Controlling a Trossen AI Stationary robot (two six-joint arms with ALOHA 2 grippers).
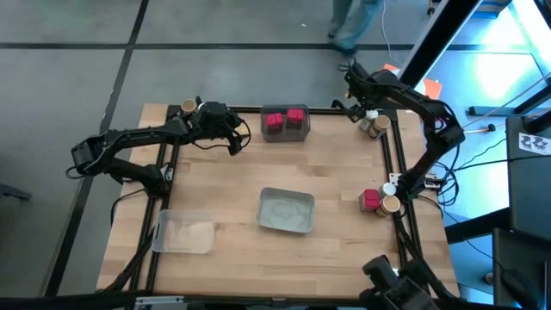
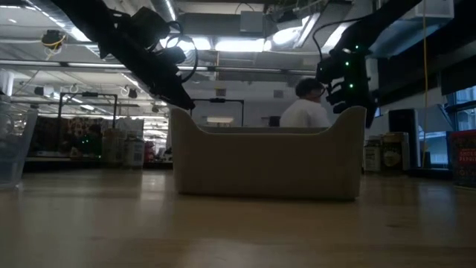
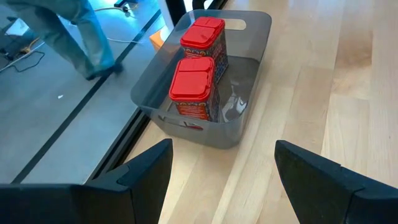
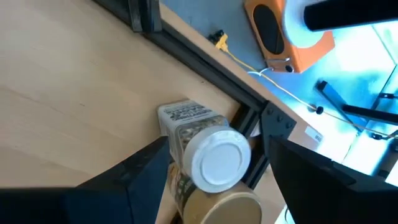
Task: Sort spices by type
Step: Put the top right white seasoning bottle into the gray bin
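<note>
Two red blocky spice jars (image 3: 196, 87) stand in a grey tray (image 1: 286, 131) at the table's far edge. My left gripper (image 3: 217, 168) hovers open just left of that tray, pointing at it. At the far right corner a white-topped jar (image 4: 217, 158) and a tan-topped jar (image 4: 221, 205) stand side by side on the table. My right gripper (image 4: 217, 146) hangs open above them, a finger on either side of the white-topped jar. A red jar (image 1: 370, 200) and a tan-topped jar (image 1: 391, 205) stand at the right edge. Another tan-topped jar (image 1: 188, 106) stands at the far left corner.
A grey tray (image 1: 287, 211) sits at the table's middle and a clear tray (image 1: 183, 231) at the near left. A dark frame rail (image 1: 400, 172) runs along the table's edges. A person (image 2: 305, 112) stands beyond the far edge.
</note>
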